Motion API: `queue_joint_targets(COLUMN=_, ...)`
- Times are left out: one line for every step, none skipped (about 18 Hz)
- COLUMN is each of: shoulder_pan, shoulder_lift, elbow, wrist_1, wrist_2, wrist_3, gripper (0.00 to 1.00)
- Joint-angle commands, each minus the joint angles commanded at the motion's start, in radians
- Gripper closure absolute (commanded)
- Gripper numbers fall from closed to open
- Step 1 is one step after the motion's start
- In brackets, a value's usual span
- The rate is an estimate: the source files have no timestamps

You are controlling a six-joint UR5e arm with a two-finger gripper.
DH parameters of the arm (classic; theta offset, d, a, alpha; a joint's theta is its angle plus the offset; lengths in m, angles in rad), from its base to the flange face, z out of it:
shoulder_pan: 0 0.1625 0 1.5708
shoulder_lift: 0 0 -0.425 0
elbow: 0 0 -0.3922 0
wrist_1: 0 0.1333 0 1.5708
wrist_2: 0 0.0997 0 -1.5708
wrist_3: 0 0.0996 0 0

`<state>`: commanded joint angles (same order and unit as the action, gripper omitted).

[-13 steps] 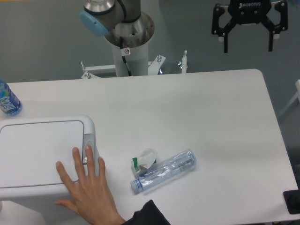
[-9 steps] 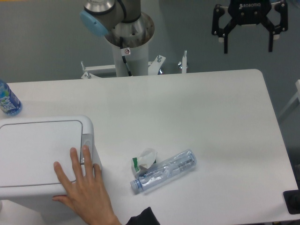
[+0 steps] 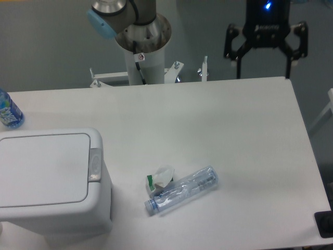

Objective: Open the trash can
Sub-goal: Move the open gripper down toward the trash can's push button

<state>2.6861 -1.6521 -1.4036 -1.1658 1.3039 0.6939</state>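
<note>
A clear plastic bottle (image 3: 181, 190) lies on its side near the middle of the white table (image 3: 218, 130), slightly crushed, its cap end pointing toward the lower left. Touching its upper left side is a crumpled scrap of white paper with a green patch (image 3: 160, 177). A blue-labelled bottle (image 3: 9, 111) stands at the table's far left edge, partly cut off. None of these lies between the arm and the bin.

The trash can (image 3: 52, 182) sits at the lower left corner: white, smooth plastic, rectangular with rounded corners, its flat lid down. A small grey push-button (image 3: 94, 164) sits on the rim at its right side.

The black gripper (image 3: 264, 62) hangs beyond the table's far edge at upper right, fingers spread wide apart and holding nothing, well apart from the can.
</note>
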Motion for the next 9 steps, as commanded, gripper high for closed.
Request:
queue_joint_targets(shoulder_pan=-0.012, shoulder_lift=-0.008, elbow=-0.002, wrist_1=0.002, wrist_2=0.0, wrist_3=-0.066, gripper=0.0)
queue_joint_targets(shoulder_pan=-0.029, shoulder_lift=-0.014, elbow=-0.002, wrist_1=0.002, wrist_2=0.0, wrist_3=-0.141, gripper=0.0)
queue_joint_targets(shoulder_pan=-0.057, shoulder_lift=-0.028, elbow=-0.002, wrist_1=0.005, wrist_2=-0.002, wrist_3=-0.216, gripper=0.0)
queue_joint_targets(shoulder_pan=-0.086, shoulder_lift=-0.038, elbow=0.0, wrist_1=0.012, wrist_2=0.0, wrist_3=-0.291, gripper=0.0)
queue_joint_targets(shoulder_pan=-0.103, shoulder_lift=-0.051, elbow=0.0, wrist_1=0.026, wrist_2=0.0, wrist_3=-0.353, gripper=0.0)
queue_joint_targets(shoulder_pan=-0.113, shoulder_lift=-0.063, elbow=0.0, wrist_1=0.046, wrist_2=-0.003, wrist_3=-0.403, gripper=0.0)
queue_joint_targets(shoulder_pan=-0.13, shoulder_lift=-0.077, elbow=0.0, wrist_1=0.067, wrist_2=-0.012, wrist_3=-0.45, gripper=0.0)
queue_joint_targets(shoulder_pan=-0.149, shoulder_lift=-0.1, elbow=0.0, wrist_1=0.092, wrist_2=-0.024, wrist_3=-0.493, gripper=0.0)
queue_joint_targets(shoulder_pan=-0.167, shoulder_lift=-0.118, elbow=0.0, wrist_1=0.122, wrist_2=-0.026, wrist_3=-0.529, gripper=0.0)
